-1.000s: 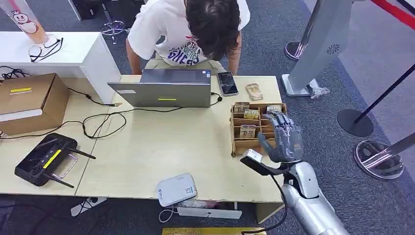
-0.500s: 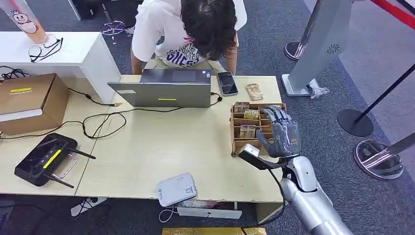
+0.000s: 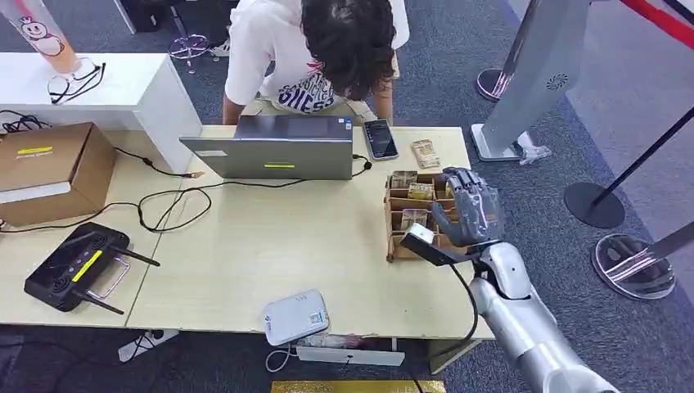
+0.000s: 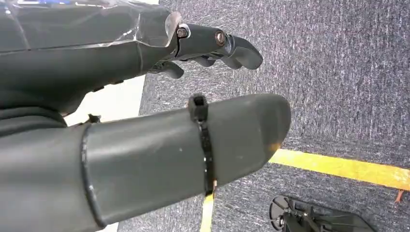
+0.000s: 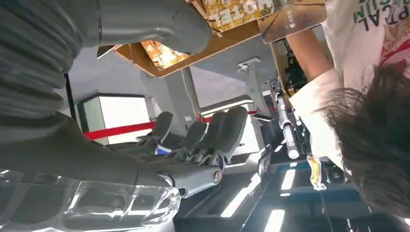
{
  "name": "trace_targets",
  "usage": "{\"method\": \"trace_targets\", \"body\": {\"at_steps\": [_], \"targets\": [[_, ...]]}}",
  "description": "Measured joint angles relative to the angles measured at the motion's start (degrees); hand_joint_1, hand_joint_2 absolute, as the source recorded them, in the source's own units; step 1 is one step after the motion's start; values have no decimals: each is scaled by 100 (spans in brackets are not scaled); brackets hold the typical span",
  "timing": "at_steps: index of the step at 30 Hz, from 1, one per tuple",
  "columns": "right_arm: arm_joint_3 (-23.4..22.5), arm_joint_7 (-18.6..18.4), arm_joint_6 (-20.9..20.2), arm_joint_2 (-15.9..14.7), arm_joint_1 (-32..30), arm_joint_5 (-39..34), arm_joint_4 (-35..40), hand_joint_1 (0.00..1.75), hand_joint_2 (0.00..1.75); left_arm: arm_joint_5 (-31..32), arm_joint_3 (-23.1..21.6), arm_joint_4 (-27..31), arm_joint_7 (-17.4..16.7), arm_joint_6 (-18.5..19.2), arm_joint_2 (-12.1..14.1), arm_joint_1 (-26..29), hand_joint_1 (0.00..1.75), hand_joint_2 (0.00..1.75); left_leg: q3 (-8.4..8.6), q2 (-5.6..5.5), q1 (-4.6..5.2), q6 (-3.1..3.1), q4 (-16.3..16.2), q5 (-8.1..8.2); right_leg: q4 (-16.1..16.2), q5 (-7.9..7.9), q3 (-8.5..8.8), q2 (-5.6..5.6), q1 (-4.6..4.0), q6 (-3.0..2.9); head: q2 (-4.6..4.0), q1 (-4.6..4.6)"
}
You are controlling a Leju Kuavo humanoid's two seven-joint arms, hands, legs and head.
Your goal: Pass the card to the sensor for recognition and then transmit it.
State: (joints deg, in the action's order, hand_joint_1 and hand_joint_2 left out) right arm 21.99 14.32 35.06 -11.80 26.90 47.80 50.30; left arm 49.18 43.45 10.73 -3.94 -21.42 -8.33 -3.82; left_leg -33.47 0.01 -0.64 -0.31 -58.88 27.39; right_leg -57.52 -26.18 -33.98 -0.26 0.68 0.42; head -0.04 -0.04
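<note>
A wooden card box [image 3: 394, 243] stands at the table's right side, with printed cards [image 3: 421, 191] upright in its slots. My right hand [image 3: 468, 209] hovers over the box's right half, fingers spread and holding nothing. The right wrist view shows the same cards [image 5: 232, 12] and the box's wooden frame [image 5: 212, 46] just beyond the thumb, with the fingers [image 5: 212, 135] stretched out and apart. The white card sensor [image 3: 295, 316] lies at the table's near edge. My left hand [image 4: 145, 96] hangs beside the table over the carpet, empty, with its fingers loosely apart.
A person [image 3: 327, 49] leans over the far side of the table behind a grey laptop [image 3: 278, 147]. A phone [image 3: 380, 139] and a loose card [image 3: 425, 153] lie beside it. A black controller [image 3: 78, 266], cables and a cardboard box [image 3: 49, 168] sit at left.
My right hand has moved away from me, from the box's near edge to over its middle slots. The person has shifted slightly.
</note>
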Motion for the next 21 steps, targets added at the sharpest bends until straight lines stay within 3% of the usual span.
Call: {"method": "trace_targets", "body": {"at_steps": [16,21], "targets": [[22,-41,33,-70,201,37,-424,70,175,2,2,0,59,-11,11,2,0,0,0,0,0,0,0,0,0,0,0,0,0,0,0,0],[35,-41,79,-94,198,35,-427,73,175,2,2,0,101,2,31,2,0,0,1,0,0,0,0,0,0,0,-1,0,0,0,0,0]]}}
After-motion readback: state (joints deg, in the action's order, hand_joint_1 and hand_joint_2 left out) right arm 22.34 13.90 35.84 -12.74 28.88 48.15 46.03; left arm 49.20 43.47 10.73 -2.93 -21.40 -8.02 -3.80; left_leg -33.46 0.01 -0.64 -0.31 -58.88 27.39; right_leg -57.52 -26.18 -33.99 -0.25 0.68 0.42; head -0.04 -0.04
